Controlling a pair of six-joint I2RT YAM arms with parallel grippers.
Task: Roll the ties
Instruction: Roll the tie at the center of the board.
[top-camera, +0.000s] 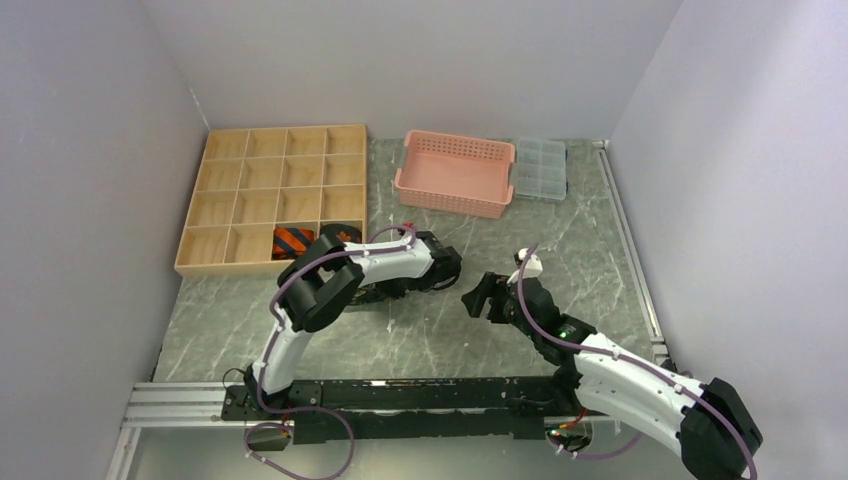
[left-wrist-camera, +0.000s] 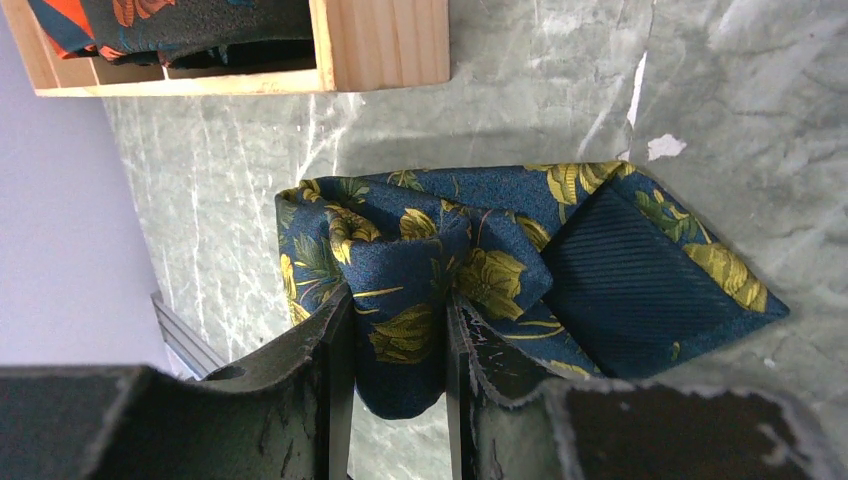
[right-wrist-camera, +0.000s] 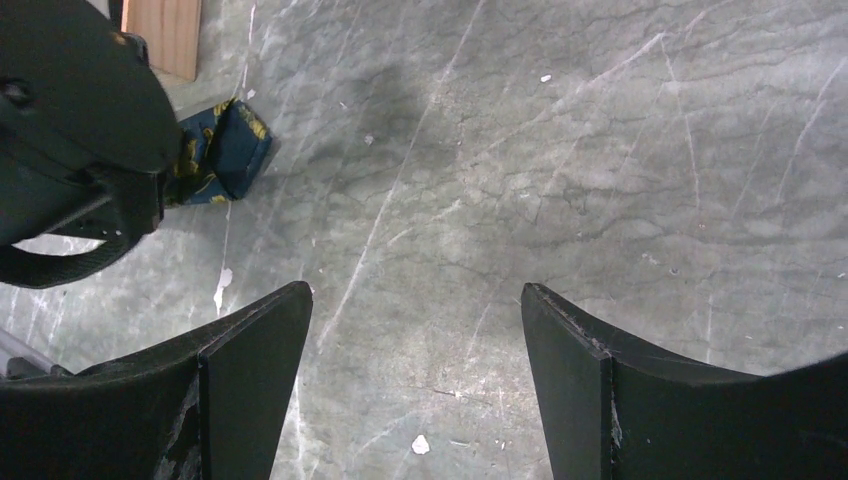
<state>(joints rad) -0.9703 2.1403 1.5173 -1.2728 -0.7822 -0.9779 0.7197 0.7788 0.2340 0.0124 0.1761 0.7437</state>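
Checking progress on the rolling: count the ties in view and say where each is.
3. The floral tie lies on the table, pinched by the left gripper. The striped tie and the leaf-print tie sit in neighbouring wooden tray compartments. Others may be hidden behind the arm.

The top external view looks down from above and behind the arms over the whole table (top-camera: 430, 330). Both wrist views sit close above it, sharing the floral tie (left-wrist-camera: 520, 250) and the wooden tray (left-wrist-camera: 380, 45) at its near corner.
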